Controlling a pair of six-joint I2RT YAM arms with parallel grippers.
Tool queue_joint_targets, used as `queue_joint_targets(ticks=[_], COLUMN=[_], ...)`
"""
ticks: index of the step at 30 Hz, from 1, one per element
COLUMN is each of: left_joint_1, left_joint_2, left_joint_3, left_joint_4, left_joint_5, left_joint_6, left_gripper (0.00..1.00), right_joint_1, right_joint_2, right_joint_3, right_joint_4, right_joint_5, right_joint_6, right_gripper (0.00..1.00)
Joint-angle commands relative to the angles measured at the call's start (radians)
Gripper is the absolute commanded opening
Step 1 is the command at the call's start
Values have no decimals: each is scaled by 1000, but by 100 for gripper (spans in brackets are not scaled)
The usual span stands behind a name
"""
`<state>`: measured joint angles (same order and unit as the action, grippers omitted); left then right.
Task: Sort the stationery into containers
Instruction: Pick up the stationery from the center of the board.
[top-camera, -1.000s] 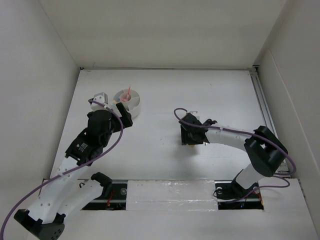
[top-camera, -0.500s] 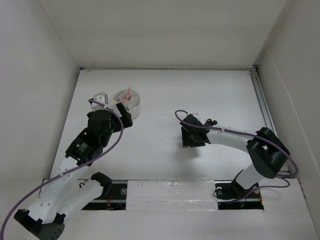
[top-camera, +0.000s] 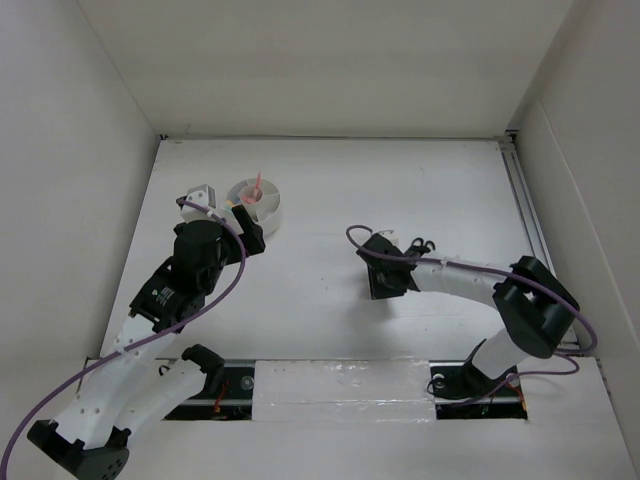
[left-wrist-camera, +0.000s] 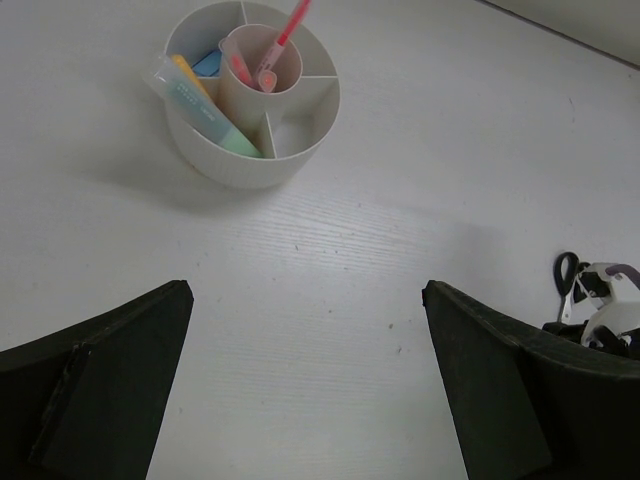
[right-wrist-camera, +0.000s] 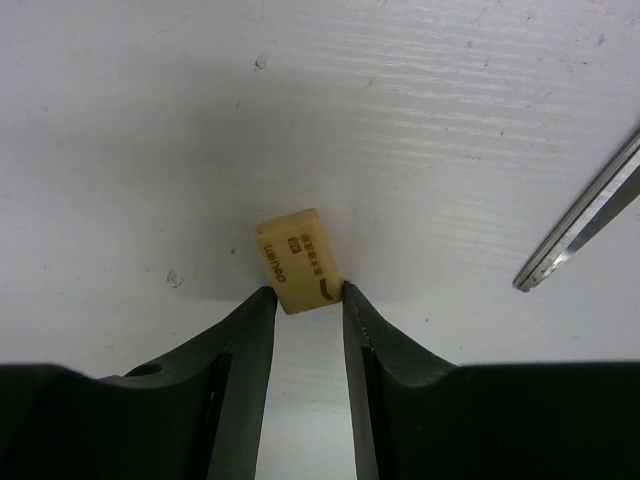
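Your right gripper (right-wrist-camera: 303, 300) was clenched on the near end of the eraser (right-wrist-camera: 298, 258), both tips touching its sides. The block lay flat on the table (right-wrist-camera: 150, 120), well to the right of the cup (left-wrist-camera: 255, 170) and nearer the arm bases. The pinch caught only its end, likely because you came in low, so it could pivot on the lift. The scissors (right-wrist-camera: 578, 228) lay just beside it, on the side away from the cup. Your left gripper (left-wrist-camera: 305, 300) hung spread wide short of the cup, holding nothing and keeping clear. A pink pen (left-wrist-camera: 285, 30) stood in the cup's middle tube and a green highlighter (left-wrist-camera: 232, 138) in an outer compartment.
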<state>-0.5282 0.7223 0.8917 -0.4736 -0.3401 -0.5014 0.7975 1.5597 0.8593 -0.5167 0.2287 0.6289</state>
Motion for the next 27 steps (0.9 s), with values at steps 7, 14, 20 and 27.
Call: queue_joint_targets(ticks=[7, 14, 20, 27], left_joint_1=[2, 2, 2, 2], left_joint_2=[-12, -12, -12, -12], left_joint_3=[-2, -2, -2, -2], left_joint_4=[36, 36, 36, 46], left_joint_5=[6, 6, 16, 16], left_joint_6=[14, 14, 14, 23], left_gripper=[100, 100, 100, 100], right_joint_1=[65, 65, 54, 25], right_joint_2=[43, 66, 85, 76], right_joint_3=[-8, 3, -8, -39], right_joint_4=[4, 15, 50, 98], right_joint_5=[-39, -20, -8, -8], right_joint_6=[11, 9, 18, 18], right_gripper=[46, 49, 47, 46])
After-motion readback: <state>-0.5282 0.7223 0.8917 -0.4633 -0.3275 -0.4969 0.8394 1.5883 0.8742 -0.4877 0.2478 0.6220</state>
